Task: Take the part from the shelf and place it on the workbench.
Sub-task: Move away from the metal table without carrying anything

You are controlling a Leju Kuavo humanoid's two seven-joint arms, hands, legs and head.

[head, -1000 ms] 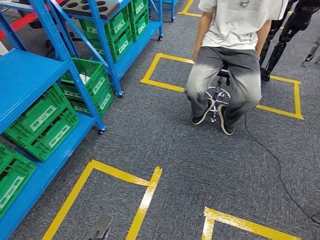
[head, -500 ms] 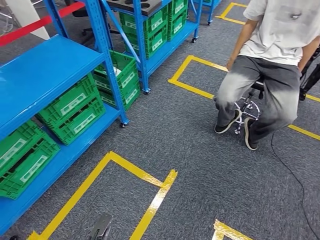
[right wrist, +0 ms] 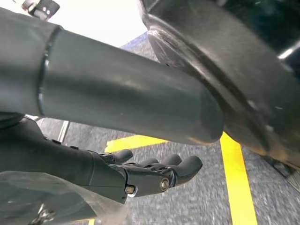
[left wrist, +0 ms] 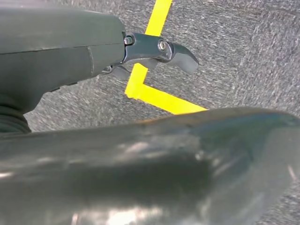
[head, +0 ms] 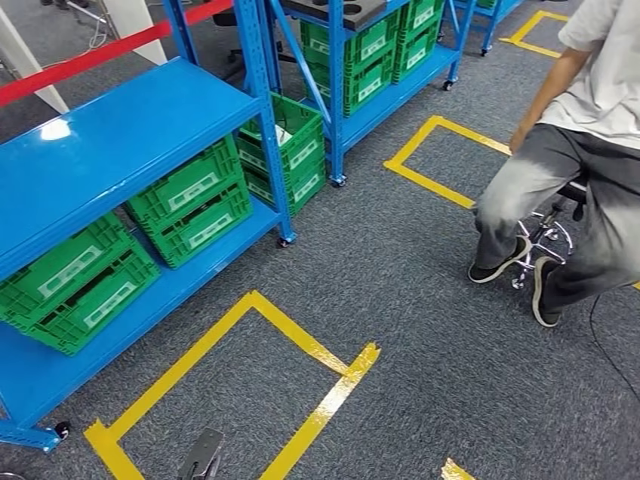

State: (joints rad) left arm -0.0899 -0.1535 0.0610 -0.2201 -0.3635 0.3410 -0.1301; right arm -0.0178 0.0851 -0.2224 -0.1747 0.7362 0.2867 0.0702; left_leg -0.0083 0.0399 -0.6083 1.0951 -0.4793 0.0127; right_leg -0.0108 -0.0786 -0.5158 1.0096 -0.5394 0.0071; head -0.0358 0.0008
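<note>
A blue metal shelf (head: 113, 140) stands to my left with a bare top board. Green crates (head: 189, 200) sit on its lower level. One open green crate (head: 281, 133) holds something white that I cannot make out. A second blue shelf behind it carries a dark tray with round holes (head: 340, 10). My left hand (head: 200, 458) hangs low over the carpet, and in the left wrist view this left hand (left wrist: 106, 51) has a dark finger stretched out, holding nothing. My right hand (right wrist: 141, 176) hangs with its dark fingers straight and nothing in them.
A person (head: 573, 170) sits on a wheeled stool (head: 545, 232) to the right, feet on the grey carpet. Yellow tape squares (head: 249, 300) mark the floor in front of the shelf. A red barrier band (head: 98, 55) runs behind the shelf. A black cable (head: 611, 350) trails at far right.
The whole view has swung left, so the camera moved. The shelf now takes up more of the left, and the seated person has slid to the right edge. My hands hang as before.
</note>
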